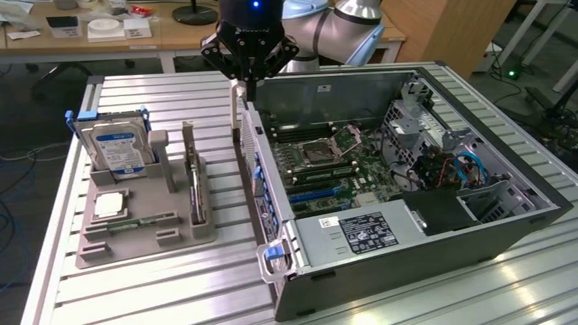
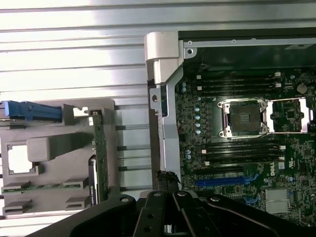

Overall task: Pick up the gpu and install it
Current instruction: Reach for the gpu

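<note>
Jaws (image 1: 246, 84) look pinched together and empty, hanging above the tray-side wall of the open black steel PC case (image 1: 380, 271). Thin flat GPU (image 1: 191, 177), green board with black cooler, stands on edge in the grey moulded plastic tray (image 1: 135, 238) beside the case; the slot probably keeps its top edge graspable. Ribbed aluminium table (image 1: 181, 291) underneath.

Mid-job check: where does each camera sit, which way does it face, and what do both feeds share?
Exterior view: raised off the arm, looking down across the table at the open computer case and parts tray; the arm and gripper hang above the case's edge.
Wrist view: on the wrist, looking straight down at tray and motherboard; the gripper's black body shows in the foreground.
Shared: the gpu standing on edge in the tray, the hard drive, the CPU socket.
</note>
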### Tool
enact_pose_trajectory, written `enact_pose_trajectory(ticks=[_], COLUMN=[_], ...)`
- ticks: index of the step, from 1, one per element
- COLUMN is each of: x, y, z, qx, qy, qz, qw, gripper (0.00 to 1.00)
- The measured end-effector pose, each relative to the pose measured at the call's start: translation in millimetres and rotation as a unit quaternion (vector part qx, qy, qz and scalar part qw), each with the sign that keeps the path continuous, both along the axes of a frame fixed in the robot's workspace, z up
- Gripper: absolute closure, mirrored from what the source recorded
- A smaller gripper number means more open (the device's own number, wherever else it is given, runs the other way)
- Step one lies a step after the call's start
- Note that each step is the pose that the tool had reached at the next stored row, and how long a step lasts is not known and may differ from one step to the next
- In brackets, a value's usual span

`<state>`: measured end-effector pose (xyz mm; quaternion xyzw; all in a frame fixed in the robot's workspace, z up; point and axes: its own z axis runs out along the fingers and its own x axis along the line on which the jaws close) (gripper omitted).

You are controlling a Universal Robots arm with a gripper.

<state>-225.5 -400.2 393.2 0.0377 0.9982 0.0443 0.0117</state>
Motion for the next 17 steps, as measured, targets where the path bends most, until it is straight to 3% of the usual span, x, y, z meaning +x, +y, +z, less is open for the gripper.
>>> enact_pose_trajectory(ticks=[17], x=[-14.2], y=[-0.4], z=[0.0], qx=[0.0000], qy=[0.0000], qz=[0.000], qw=[1.0000], gripper=[0.90])
